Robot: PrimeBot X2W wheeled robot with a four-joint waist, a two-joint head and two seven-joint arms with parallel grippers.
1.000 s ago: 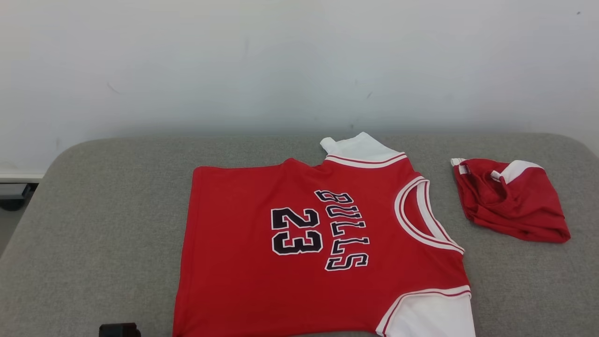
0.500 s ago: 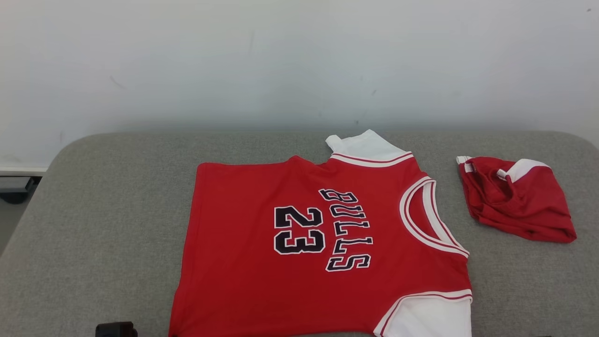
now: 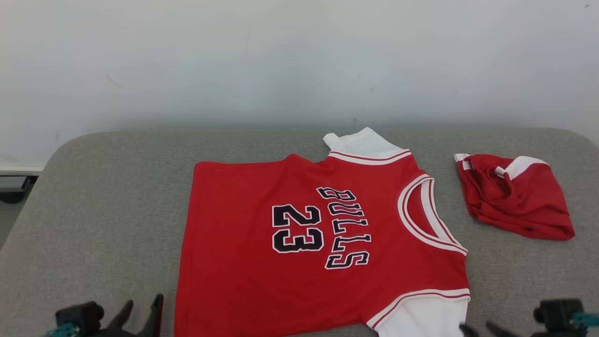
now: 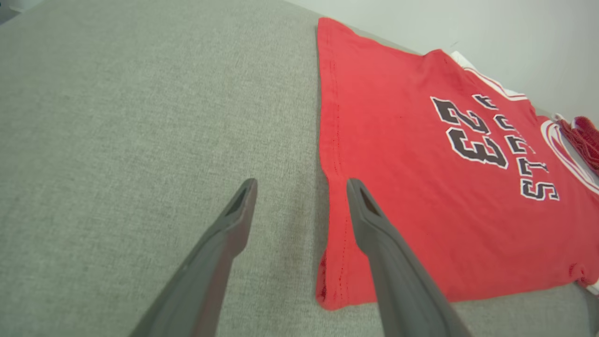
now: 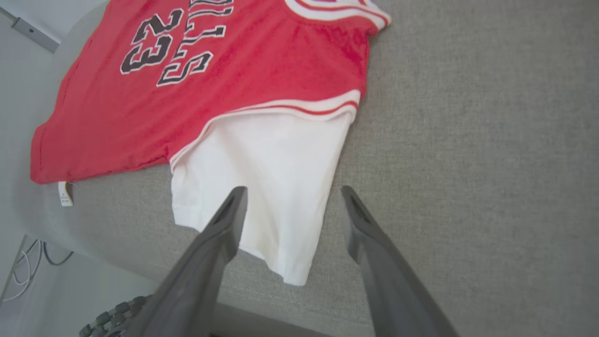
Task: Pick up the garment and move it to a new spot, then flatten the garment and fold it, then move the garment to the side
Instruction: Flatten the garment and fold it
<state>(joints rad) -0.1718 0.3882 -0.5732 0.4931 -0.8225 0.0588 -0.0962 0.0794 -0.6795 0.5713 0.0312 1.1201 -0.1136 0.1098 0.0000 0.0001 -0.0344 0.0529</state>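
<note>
A red jersey [image 3: 243, 267] printed "BULLS 23", with white sleeves, lies flat on the grey padded table [image 3: 107, 201], collar to the right. My left gripper [image 3: 142, 303] stands open at the lower left, just beside the jersey's hem. In the left wrist view my left gripper [image 4: 302, 185] straddles that hem edge of the jersey [image 4: 421, 154], a little above the cloth. My right gripper [image 3: 476, 327] is open at the lower right. In the right wrist view my right gripper [image 5: 293, 192] hovers over the near white sleeve [image 5: 262, 159].
A second red and white garment [image 3: 514, 196] lies crumpled at the table's right. A pale wall [image 3: 299, 61] runs behind the table. The table's near edge [image 5: 117, 262] drops to a floor with cables [image 5: 28, 271].
Both grippers have risen into the head view from the bottom edge, left beside the hem, right by the near sleeve. The jersey lies as before; the camera shifted slightly.
</note>
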